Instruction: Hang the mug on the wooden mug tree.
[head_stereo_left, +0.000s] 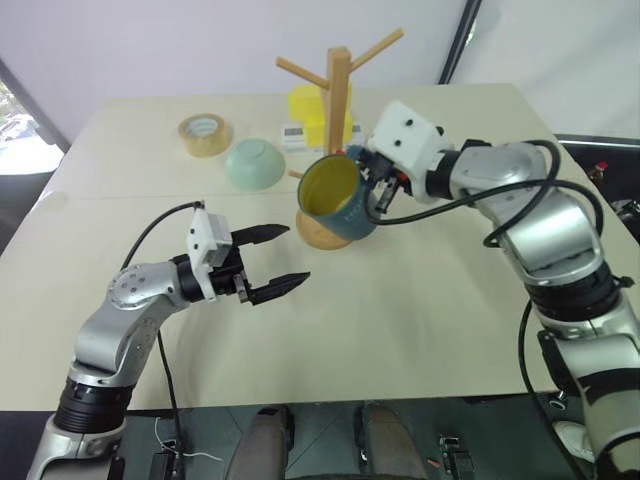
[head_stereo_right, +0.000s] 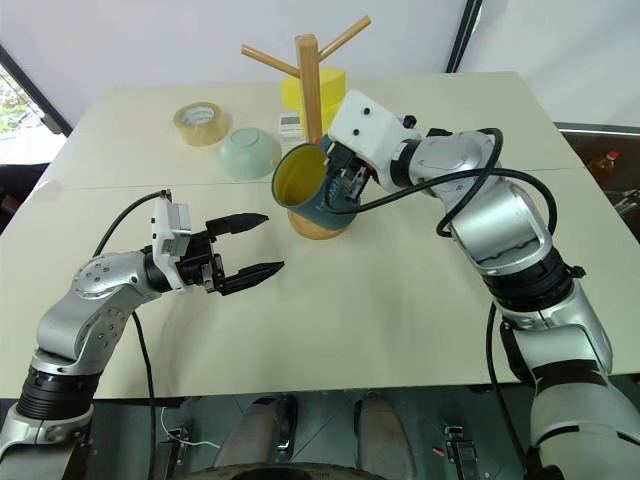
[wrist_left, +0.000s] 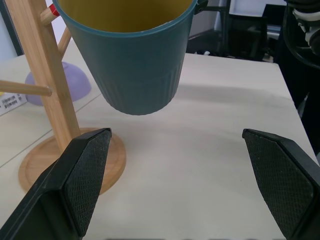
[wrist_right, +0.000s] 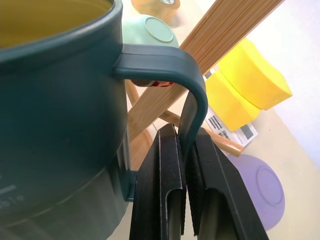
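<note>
The teal-blue ceramic mug with a glossy yellow inside hangs in the air over the middle of the table, tipped so its open mouth faces up and to the left; nothing can be seen inside it. Its body tapers toward the bottom and shows faint vertical ribs low on the wall. The right gripper has its jaws clenched on the mug's loop handle, the black textured pads pinching the handle's upright strip. Directly behind the mug stands the wooden mug tree, a pale square post with slanted round pegs on a flat disc base; the mug hides the post's lower part and sits above the base without resting on any peg.

The left gripper hovers toward the near-left of the mug, jaws released and spread wide, holding nothing.

Farther toward the far edge, a mint-green bowl lies upside down left of the tree, and a roll of tan packing tape lies beyond it nearer the far-left corner. Yellow wedge-shaped blocks and a white printed card sit behind the post. A lilac bowl, also upturned, lies close to the tree's base. The table is smooth and cream-coloured.
</note>
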